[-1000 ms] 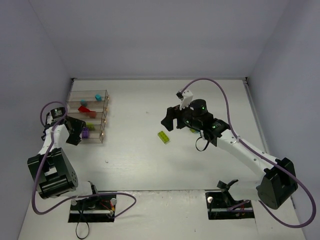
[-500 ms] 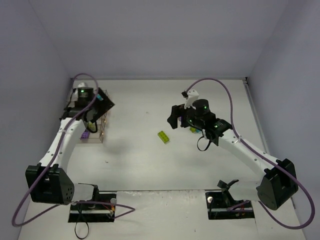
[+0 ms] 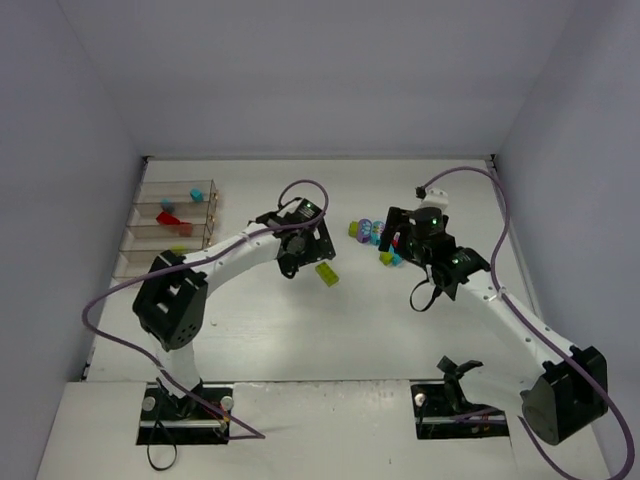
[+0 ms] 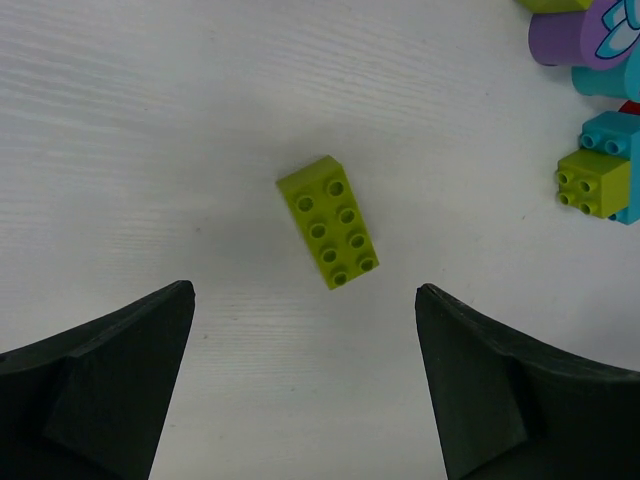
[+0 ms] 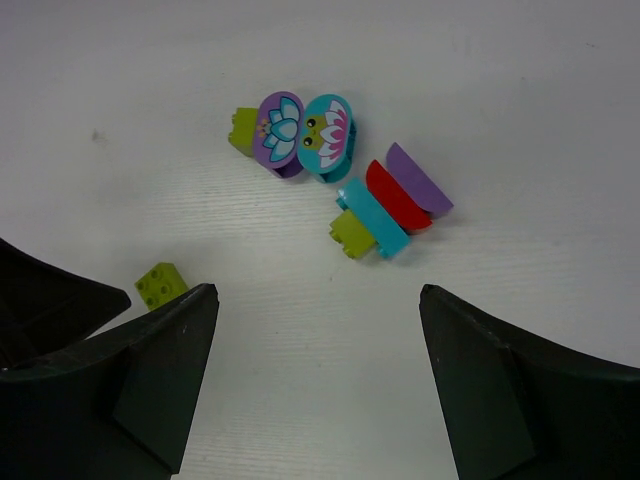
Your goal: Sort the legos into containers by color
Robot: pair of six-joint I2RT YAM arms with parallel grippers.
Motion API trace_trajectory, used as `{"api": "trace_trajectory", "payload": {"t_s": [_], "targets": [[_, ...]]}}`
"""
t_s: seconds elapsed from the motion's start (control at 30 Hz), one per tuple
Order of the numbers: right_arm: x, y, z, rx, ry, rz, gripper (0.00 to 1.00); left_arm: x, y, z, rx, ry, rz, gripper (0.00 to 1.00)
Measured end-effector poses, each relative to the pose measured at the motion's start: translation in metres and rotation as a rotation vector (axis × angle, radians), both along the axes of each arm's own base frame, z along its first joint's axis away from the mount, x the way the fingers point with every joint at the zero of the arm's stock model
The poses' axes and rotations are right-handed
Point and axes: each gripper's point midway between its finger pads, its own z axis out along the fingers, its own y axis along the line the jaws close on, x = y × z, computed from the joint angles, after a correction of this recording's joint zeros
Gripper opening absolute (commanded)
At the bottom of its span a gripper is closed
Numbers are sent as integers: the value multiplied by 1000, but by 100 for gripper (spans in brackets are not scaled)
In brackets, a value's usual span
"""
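The containers (image 3: pixel 165 228) stand well to the left of the left gripper (image 4: pixel 302 296), which is spread wide and empty. Just ahead of it on the table (image 4: pixel 150 120) lies the lime brick (image 4: pixel 328 222), within the span of the jaws but beyond their tips. Its long axis slants from far-left to near-right, so a wrist turn and a short reach forward look needed. The right gripper (image 5: pixel 318 292), also spread and empty, hovers short of the mixed cluster (image 5: pixel 340 185) and is farther from this brick.
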Motion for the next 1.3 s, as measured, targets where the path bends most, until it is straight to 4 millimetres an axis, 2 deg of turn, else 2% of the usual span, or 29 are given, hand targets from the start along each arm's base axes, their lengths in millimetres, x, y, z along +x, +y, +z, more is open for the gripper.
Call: {"api": "trace_trajectory", "payload": {"t_s": [0.13, 0.2, 0.4, 0.5, 0.6, 0.7, 0.83, 0.87, 1.0, 1.1, 1.2, 1.3], "targets": [[-9, -16, -5, 15, 13, -58, 78, 5, -24, -18, 6, 63, 23, 84], [-12, -18, -4, 24, 14, -69, 78, 8, -28, -27, 12, 88, 40, 83], [-22, -24, 0, 43, -2, -81, 78, 0, -27, -59, 73, 167, 72, 71], [-26, -25, -2, 48, 1, -84, 78, -2, -28, -66, 87, 188, 82, 65], [-27, -25, -5, 51, 9, -87, 78, 0, -30, -66, 83, 186, 92, 52], [-28, -25, -7, 53, 15, -85, 78, 0, -27, -68, 96, 186, 109, 29], [-29, -24, -7, 56, 16, -82, 78, 1, -20, -68, 131, 173, 120, 7], [-29, -24, -7, 56, 16, -81, 78, 1, -17, -67, 139, 167, 124, 4], [-29, -23, -8, 54, 19, -76, 78, -1, 0, -56, 164, 143, 143, 0], [-28, -22, -11, 50, 29, -69, 78, 7, 24, -29, 133, 107, 190, 0], [-28, -20, -16, 45, 45, -60, 78, 26, 67, 8, 68, 42, 297, 0], [-27, -19, -18, 42, 49, -49, 78, 44, 130, 39, 15, -29, 452, 0]]}}
